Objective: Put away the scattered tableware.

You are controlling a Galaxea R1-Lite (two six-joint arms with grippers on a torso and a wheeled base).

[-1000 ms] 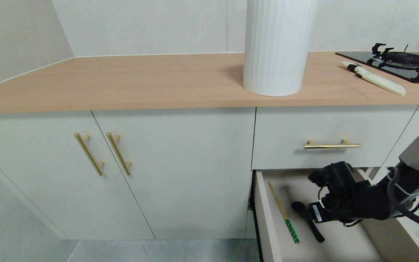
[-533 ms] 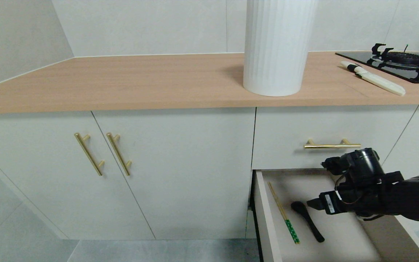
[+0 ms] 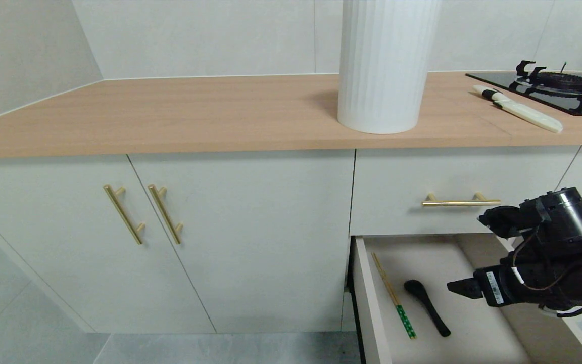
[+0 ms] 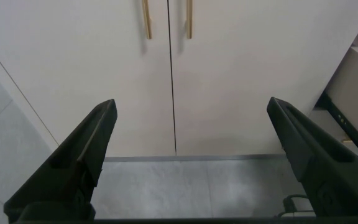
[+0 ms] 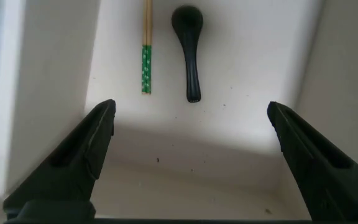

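black spoon, chopsticks in drawer (left gripper, right gripper: fingers wide apart, empty)

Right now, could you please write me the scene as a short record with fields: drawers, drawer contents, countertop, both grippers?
Drawers: lower drawer pulled open, upper drawer shut
In lower drawer: chopsticks and black spoon, side by side, apart
Countertop: knife, white ribbed container, gas hob
Right gripper: open, empty, above the open drawer
Left gripper: open, empty, facing cupboard doors
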